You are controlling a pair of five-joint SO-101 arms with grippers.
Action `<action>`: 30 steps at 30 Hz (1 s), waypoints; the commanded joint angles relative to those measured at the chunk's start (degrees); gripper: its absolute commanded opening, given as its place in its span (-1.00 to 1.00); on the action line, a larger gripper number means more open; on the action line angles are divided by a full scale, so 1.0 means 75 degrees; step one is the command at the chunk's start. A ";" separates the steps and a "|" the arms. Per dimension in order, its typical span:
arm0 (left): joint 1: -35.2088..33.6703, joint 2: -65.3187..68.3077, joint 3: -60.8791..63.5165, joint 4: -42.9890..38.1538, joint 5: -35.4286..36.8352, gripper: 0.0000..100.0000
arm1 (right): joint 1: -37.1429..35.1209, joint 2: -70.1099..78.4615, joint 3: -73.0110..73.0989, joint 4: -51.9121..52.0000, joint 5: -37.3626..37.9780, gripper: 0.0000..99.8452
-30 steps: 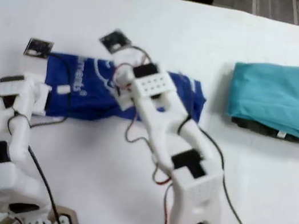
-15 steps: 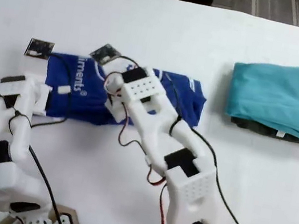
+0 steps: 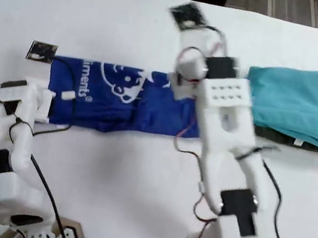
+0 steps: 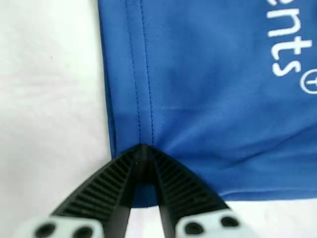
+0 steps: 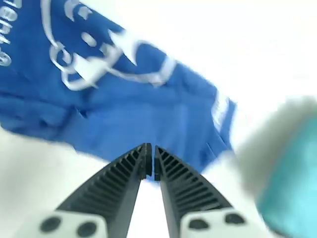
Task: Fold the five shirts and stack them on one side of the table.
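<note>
From above, the blue shirt [image 3: 119, 100] lies as a long folded strip on the table [image 3: 104, 11]. The folded stack [image 3: 297, 103], teal on top, sits just beyond one end of it. Left wrist: my left gripper [image 4: 143, 151] is pinched tight on the blue shirt's hemmed edge. Right wrist: my right gripper [image 5: 149, 151], fingers together and seemingly empty, hovers over the blue shirt's stack-side end.

Left gripper [image 4: 143, 149] and right gripper [image 5: 150, 148], fingers closed.
</note>
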 commanded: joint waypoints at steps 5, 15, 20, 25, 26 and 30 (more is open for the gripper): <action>-0.0105 -0.0023 -0.0029 -0.0094 0.0059 -0.95 | 0.1389 -0.0944 0.1172 0.1084 0.0000 -0.96; -0.0105 -0.0023 -0.0029 -0.0070 0.0059 -0.95 | 0.2620 -0.6535 0.7654 -0.1190 0.1747 -0.96; -0.0105 -0.0023 -0.0029 -0.0070 0.0059 -0.95 | 0.3522 -1.0133 1.1300 -0.2854 0.1407 -0.96; -0.0105 -0.0023 -0.0029 -0.0059 0.0059 -0.95 | 0.3827 -1.2032 1.3363 -0.3042 0.1348 -0.95; -0.0105 -0.0023 -0.0029 -0.0059 0.0059 -0.95 | 0.3827 -1.2314 1.3656 -0.3042 0.1348 -0.92; -0.0105 -0.0023 -0.0053 -0.0059 0.0059 -0.95 | 0.3827 -1.3263 1.4054 -0.2784 0.1336 -0.75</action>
